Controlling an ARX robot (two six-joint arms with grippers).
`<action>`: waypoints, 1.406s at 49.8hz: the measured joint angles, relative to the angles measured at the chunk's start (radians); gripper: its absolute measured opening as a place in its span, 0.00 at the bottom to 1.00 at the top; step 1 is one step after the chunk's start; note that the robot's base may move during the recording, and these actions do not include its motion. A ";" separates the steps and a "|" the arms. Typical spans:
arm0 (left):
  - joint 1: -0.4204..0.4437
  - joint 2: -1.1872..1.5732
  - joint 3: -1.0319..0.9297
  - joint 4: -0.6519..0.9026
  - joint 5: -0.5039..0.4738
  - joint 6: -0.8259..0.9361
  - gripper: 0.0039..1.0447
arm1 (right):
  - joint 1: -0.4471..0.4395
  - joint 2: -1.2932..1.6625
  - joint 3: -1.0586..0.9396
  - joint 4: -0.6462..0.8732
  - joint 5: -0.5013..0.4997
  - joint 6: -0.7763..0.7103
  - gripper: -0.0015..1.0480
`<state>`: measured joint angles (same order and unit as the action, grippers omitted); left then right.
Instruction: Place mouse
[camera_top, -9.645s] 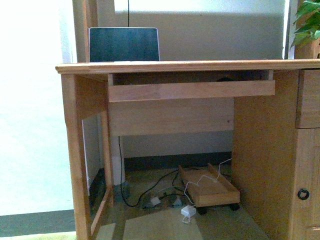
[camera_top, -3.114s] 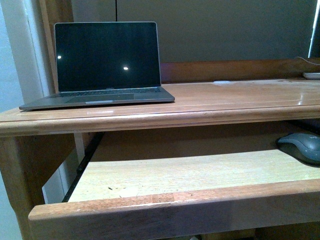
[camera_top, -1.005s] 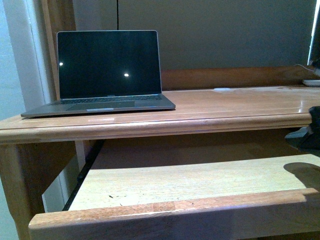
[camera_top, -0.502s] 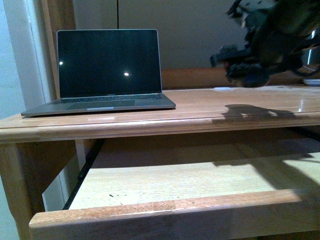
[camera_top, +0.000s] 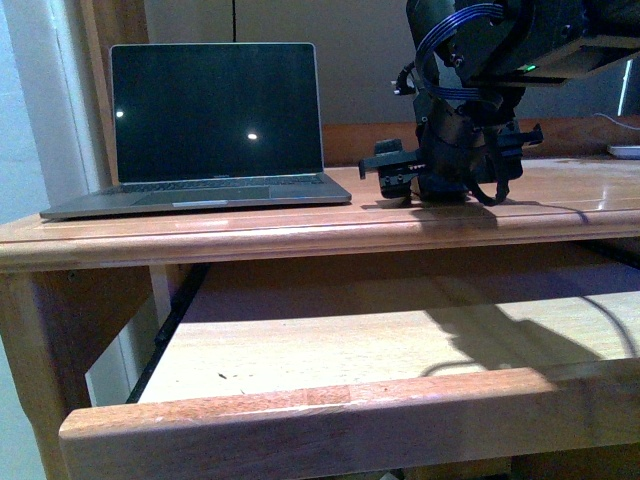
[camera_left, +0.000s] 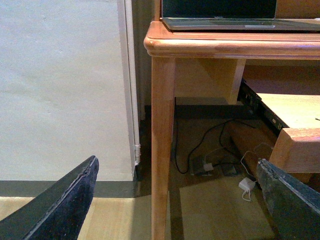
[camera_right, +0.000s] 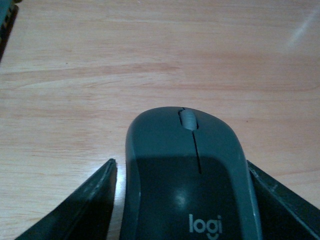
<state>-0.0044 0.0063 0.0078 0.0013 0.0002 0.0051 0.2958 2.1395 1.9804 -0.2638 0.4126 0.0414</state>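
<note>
The mouse (camera_right: 187, 175) is dark grey and domed, with a scroll wheel and a "logi" mark. My right gripper (camera_right: 185, 222) is shut on it, one finger at each side, low over the wooden desk top (camera_right: 150, 60). In the front view the right gripper (camera_top: 445, 180) is down at the desk top (camera_top: 560, 200), just right of the open laptop (camera_top: 215, 120); there the mouse is hidden by the fingers. My left gripper (camera_left: 180, 210) is open and empty, low beside the desk's leg (camera_left: 162, 150), and is not in the front view.
The pull-out tray (camera_top: 330, 345) under the desk top is open, with its front rail (camera_top: 350, 420) nearest me. A white object (camera_top: 625, 151) lies at the desk's far right. Cables and a white charger (camera_left: 246, 185) lie on the floor under the desk.
The right gripper rose with the mouse from the right end of the tray, swung left above the desk, and has come down onto the desk top beside the laptop.
</note>
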 joint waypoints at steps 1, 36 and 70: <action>0.000 0.000 0.000 0.000 0.000 0.000 0.93 | 0.000 -0.002 -0.008 0.012 -0.008 0.000 0.77; 0.000 0.000 0.000 0.000 0.000 0.000 0.93 | -0.378 -0.984 -1.193 0.308 -0.618 -0.129 0.93; 0.000 0.000 0.000 0.000 0.000 0.000 0.93 | -0.129 -0.686 -1.274 0.588 -0.330 -0.071 0.93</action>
<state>-0.0044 0.0063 0.0078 0.0013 0.0002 0.0051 0.1669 1.4540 0.7063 0.3244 0.0830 -0.0292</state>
